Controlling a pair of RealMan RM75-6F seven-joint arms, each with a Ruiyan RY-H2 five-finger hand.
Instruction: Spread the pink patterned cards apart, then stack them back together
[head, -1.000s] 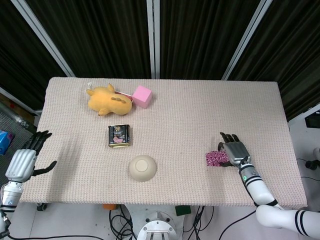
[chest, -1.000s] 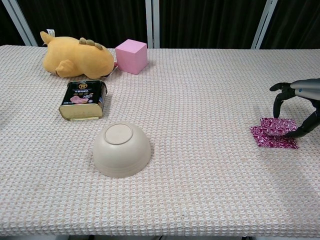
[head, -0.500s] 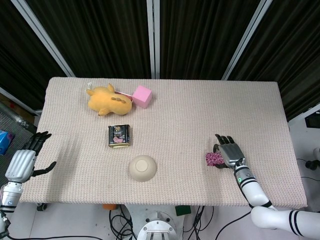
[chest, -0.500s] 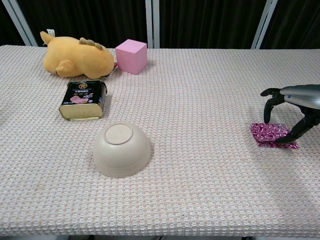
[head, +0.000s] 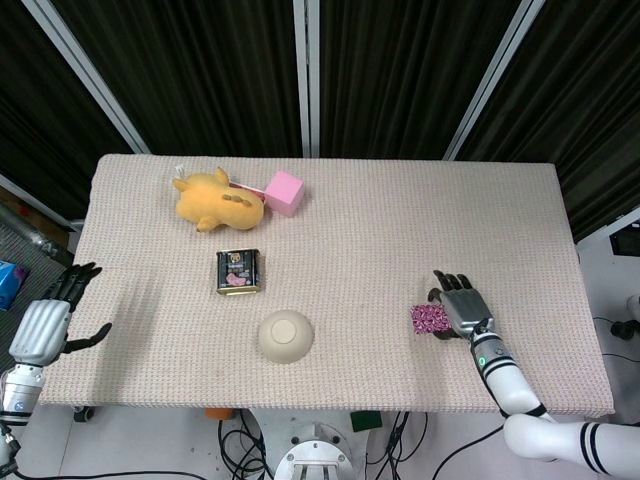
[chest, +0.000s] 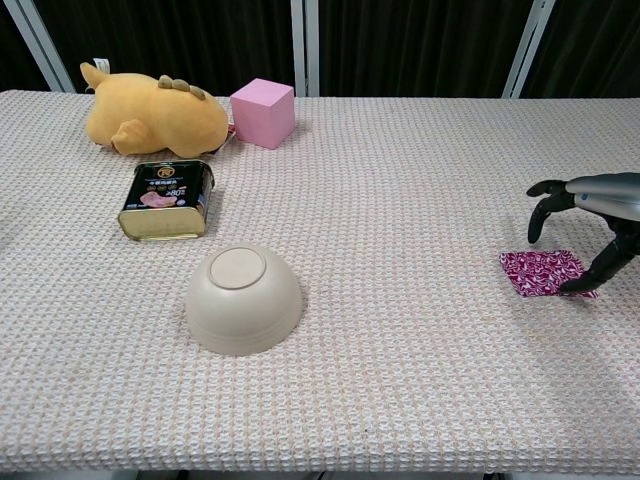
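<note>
The pink patterned cards (head: 430, 319) (chest: 540, 273) lie as one small flat pile near the table's right front. My right hand (head: 463, 308) (chest: 600, 205) hovers just right of the pile with its fingers arched and apart. Its thumb tip (chest: 588, 280) touches the pile's right edge, while the other fingertips stay off the cards. My left hand (head: 45, 325) hangs with fingers spread over the table's left edge, holding nothing. The chest view does not show it.
An upturned beige bowl (head: 286, 335) (chest: 243, 297) sits at front centre, a dark tin (head: 238, 271) (chest: 167, 199) behind it. A yellow plush toy (head: 215, 198) (chest: 155, 120) and a pink cube (head: 284, 192) (chest: 263, 112) lie at the back left.
The cards, slightly offset a second ago, now lie squared in one pile. My right hand's thumb tip stayed on the cards' right edge, and the hand barely moved. The left hand has not moved.
</note>
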